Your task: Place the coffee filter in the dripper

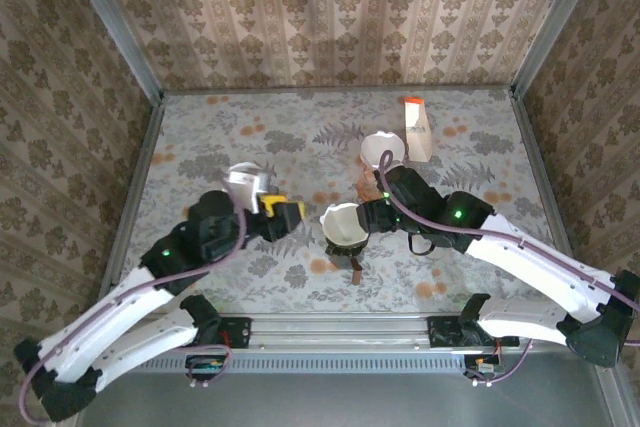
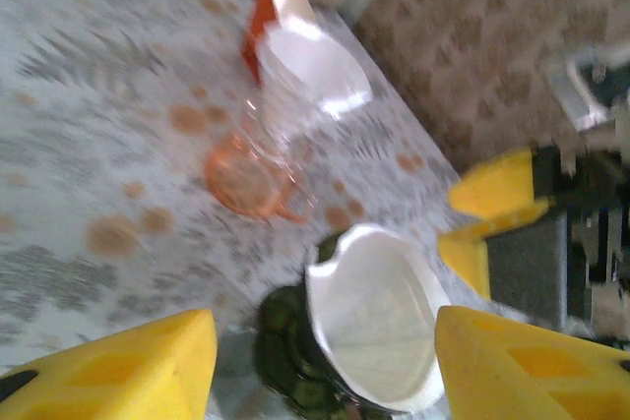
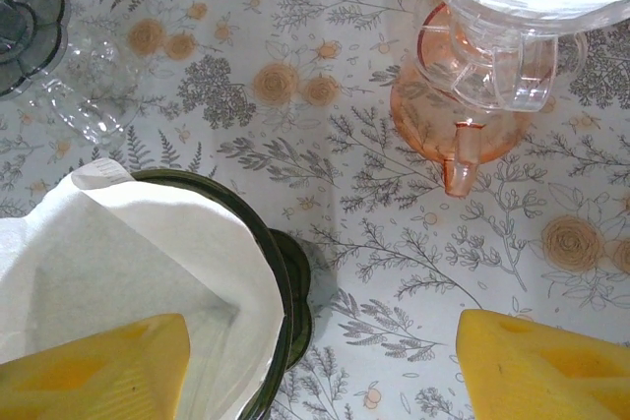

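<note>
1. Top view: the filter (image 1: 343, 219) sits in the green dripper (image 1: 346, 244) near the middle of the table (image 1: 220, 127), between the two grippers. The left gripper (image 1: 285, 212) stands just to its left, jaws parted and empty. The right gripper (image 1: 372, 212) is at the dripper's far-right rim, but I cannot tell from here whether it touches. With an arm this close on each side, a small sideways slip by either could shove or tip the dripper.

2. Left wrist: the yellow fingers (image 2: 128, 366) frame the dripper, which stands ahead of the tips, not between them. The jaws are about half open and hold nothing. The filter's edge looks uneven, one side higher, so I judge it seated but not pressed home, and a light knock might lift it out. A pink dripper (image 2: 246, 182) and an orange-topped packet (image 2: 285, 27) stand near behind it, and a careless swing could strike them.

3. Right wrist: the jaws are wide and grip nothing. One finger (image 3: 89, 371) hangs over the filter's mouth and the other over bare table, with the dripper's rim between them. Whether the finger touches the paper is unclear. The task looks nearly done, so the main risk lies in leaving. If that finger rubs the paper as it rises, the filter may fold or come out with it. A sideways pull could catch the rim and topple the dripper.
</note>
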Tool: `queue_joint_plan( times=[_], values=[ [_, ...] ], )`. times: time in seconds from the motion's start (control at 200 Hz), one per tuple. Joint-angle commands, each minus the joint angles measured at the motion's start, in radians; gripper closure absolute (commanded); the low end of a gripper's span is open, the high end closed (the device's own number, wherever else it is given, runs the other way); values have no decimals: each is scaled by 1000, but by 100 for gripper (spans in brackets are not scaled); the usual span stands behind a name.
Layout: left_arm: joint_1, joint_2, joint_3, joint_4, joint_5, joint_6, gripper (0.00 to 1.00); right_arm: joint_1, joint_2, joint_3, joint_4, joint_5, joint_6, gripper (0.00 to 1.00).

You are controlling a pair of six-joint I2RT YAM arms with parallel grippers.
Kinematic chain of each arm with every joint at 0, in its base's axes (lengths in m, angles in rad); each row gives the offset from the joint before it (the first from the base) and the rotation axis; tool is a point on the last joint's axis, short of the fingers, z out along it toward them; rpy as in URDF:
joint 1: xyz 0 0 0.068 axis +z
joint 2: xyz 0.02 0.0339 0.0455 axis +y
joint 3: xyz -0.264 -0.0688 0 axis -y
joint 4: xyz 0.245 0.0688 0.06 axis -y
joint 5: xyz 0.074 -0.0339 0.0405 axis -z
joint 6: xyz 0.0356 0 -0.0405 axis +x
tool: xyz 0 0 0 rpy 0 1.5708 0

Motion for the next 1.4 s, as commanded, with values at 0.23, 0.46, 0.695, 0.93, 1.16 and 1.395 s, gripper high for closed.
queue_joint_plan(
  times=[0.23, 0.46, 0.695, 0.93, 1.16, 1.395],
  values=[
    [433, -135, 102, -273, 40, 82, 45, 3, -40, -17, 44, 16, -16, 26],
    [892, -111, -6, -150, 306, -34, 53, 1, -104, -47, 45, 29, -27, 26],
    [1058, 0, -244, 124, 371, -202, 84, -3, -185, -81, 46, 37, -41, 26],
    [1077, 121, -462, 441, 401, -369, 100, -13, -233, -86, 48, 44, -66, 26],
    [1076, 269, -610, 736, 400, -518, 100, -19, -258, -83, 48, 60, -82, 26],
    [1015, 462, -649, 962, 340, -588, 100, -22, -280, -75, 35, 67, -80, 26]
  ],
)
